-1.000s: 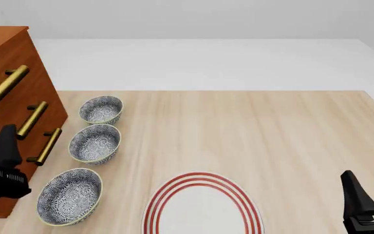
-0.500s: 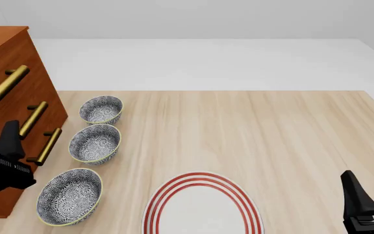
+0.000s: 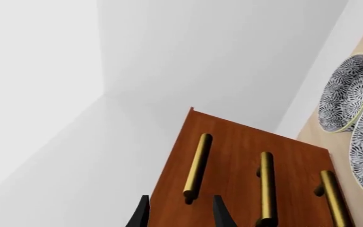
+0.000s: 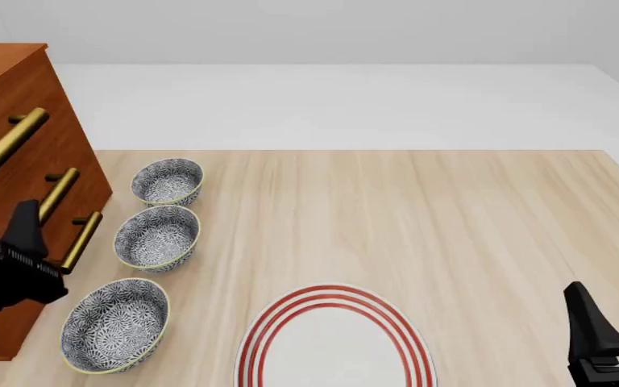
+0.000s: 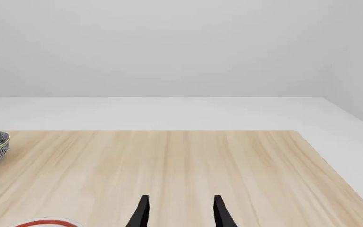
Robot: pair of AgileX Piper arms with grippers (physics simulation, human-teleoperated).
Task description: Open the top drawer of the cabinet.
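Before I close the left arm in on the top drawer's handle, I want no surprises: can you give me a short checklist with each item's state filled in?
1. Left gripper open, with a gap between its black fingers: ok.
2. Brass bar handle of the top drawer lined up ahead of that gap: ok.
3. Fingers around the handle: not ok, they are short of it.
4. Top drawer of the reddish-brown wooden cabinet shut: ok, no gap shows.
5. Three blue-patterned bowls apart from the cabinet front: ok.
6. Right gripper away from the cabinet, at the table's other side: ok.
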